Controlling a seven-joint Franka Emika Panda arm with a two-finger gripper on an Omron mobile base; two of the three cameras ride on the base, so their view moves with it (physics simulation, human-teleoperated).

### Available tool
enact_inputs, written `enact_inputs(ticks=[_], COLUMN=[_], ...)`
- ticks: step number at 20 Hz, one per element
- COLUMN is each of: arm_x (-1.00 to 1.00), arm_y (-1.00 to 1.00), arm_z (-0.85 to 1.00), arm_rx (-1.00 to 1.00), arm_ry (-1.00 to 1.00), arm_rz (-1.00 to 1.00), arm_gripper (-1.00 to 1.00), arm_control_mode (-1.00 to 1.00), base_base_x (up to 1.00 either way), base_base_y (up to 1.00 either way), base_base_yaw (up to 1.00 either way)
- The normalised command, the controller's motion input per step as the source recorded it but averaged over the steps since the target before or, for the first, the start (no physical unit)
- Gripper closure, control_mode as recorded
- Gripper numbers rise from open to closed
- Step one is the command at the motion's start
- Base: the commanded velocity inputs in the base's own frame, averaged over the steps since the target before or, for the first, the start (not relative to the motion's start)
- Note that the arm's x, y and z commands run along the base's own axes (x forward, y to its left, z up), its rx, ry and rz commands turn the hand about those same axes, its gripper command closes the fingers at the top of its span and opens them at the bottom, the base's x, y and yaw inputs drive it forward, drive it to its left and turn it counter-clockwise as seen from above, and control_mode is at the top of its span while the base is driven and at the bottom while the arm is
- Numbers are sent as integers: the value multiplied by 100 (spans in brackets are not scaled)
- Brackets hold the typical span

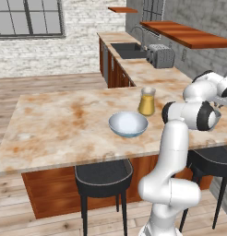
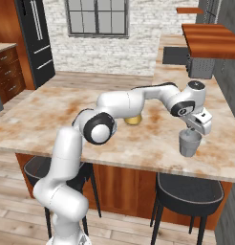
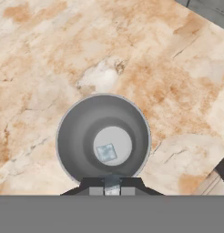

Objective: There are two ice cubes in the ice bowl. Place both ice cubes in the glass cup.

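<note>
Already one ice cube (image 3: 106,152) in glass cup (image 3: 73,136)

The left base view looks from behind the white arm (image 1: 173,152), forward and down across the marbled orange-beige tabletop (image 1: 64,124) toward the white brick wall (image 1: 64,50). The right base view takes the same tabletop (image 2: 38,119) from the arm's other side, at a similar middle distance. The hand view looks straight down, close, into the small grey tapered tumbler (image 3: 73,136), which also stands in the right base view (image 2: 189,143).
</note>
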Motion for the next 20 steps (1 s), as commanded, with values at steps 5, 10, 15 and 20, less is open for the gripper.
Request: enact_inputs(ticks=[5,10,15,20], arm_x=[21,-63,-100,-100], arm_y=[1,51,100,100], arm_z=[-5,-5,-45,-59], arm_rx=[0,-2,-23,-26], arm_ry=[0,6,2,10], arm_rz=[0,1,4,0], arm_gripper=[-100,-100,-100,-100], arm_control_mode=[-100,-100,-100,-100], base_base_x=[0,0,0,0], base_base_y=[0,0,0,0], base_base_yaw=[0,0,0,0])
